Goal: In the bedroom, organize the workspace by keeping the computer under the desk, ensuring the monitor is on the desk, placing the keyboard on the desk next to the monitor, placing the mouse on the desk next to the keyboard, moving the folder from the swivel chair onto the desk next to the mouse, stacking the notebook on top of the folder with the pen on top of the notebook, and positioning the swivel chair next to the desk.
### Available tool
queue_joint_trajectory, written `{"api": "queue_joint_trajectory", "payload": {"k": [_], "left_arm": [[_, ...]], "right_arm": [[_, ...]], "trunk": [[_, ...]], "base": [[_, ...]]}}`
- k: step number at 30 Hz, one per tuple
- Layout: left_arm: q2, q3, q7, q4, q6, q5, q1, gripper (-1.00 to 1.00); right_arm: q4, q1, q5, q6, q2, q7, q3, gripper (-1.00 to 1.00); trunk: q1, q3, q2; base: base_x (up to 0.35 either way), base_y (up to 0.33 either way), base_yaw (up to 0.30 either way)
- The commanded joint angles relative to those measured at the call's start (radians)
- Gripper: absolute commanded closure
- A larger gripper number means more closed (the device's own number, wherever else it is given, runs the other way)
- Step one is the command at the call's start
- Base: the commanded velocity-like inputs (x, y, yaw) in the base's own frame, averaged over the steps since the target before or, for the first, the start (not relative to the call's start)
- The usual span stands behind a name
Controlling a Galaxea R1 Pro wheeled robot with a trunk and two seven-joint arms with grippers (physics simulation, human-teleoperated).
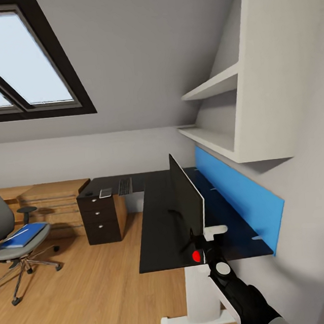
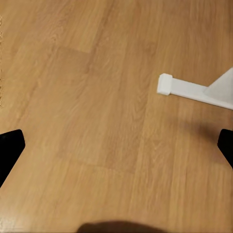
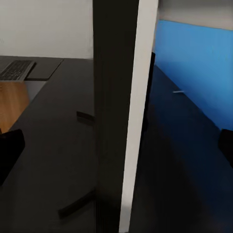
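Right gripper (image 1: pixel 205 244) sits at the near edge of the monitor (image 1: pixel 188 206), low and right of centre in the head view. In its own wrist view the two black fingertips (image 3: pixel 9 150) stand wide apart at the frame edges with the monitor's edge (image 3: pixel 116 116) between them, so the jaws are spread around the screen and not yet clamped. The monitor stands upright on the desk (image 1: pixel 159 231), the gripper's red dot just beside it.

The left gripper (image 2: pixel 116 150) hangs over bare wooden floor (image 2: pixel 87 97), fingers apart and holding nothing, near the desk's white foot (image 2: pixel 187 90).

At the far end of the desk, upper centre-left, lie the keyboard (image 1: pixel 124 186) and a small pale item beside it, too small to identify. The folder (image 1: pixel 24 234) rests on the swivel chair (image 1: pixel 11 241) at lower left, well apart from the desk.

If the step is repositioning the monitor, the grip should close squarely on the panel's edge and any shift should be slow, since a tall thin screen held from one side would likely tip or twist on its stand.
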State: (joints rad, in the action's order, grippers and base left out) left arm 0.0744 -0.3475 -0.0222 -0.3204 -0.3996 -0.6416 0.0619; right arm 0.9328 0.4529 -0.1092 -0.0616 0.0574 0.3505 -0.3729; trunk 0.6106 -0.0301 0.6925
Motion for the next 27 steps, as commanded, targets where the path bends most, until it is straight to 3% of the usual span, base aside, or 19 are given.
{"api": "queue_joint_trajectory", "payload": {"k": [1,14,21,27], "left_arm": [[0.001,-0.008,-0.002,0.000,-0.004,-0.009,0.001,-1.00],[0.001,-0.008,-0.002,0.000,-0.004,-0.009,0.001,-1.00],[0.001,-0.008,-0.002,0.000,-0.004,-0.009,0.001,-1.00],[0.001,-0.007,-0.002,0.000,-0.004,-0.009,0.001,-1.00]], "right_arm": [[-0.002,0.001,-0.010,-0.007,-0.001,0.005,-0.004,-1.00],[-0.008,0.001,-0.010,-0.007,-0.001,0.005,-0.004,-1.00],[-0.017,0.001,-0.010,-0.009,-0.001,0.004,-0.004,-1.00],[-0.019,0.001,-0.010,-0.009,-0.001,0.004,-0.004,-1.00]], "trunk": [[0.000,-0.003,0.001],[0.000,-0.017,0.001],[0.000,-0.019,0.001],[0.000,-0.019,0.001]], "base": [[0.000,-0.014,0.119],[0.000,-0.004,0.158],[0.020,0.000,0.039],[0.213,0.000,0.005]]}}
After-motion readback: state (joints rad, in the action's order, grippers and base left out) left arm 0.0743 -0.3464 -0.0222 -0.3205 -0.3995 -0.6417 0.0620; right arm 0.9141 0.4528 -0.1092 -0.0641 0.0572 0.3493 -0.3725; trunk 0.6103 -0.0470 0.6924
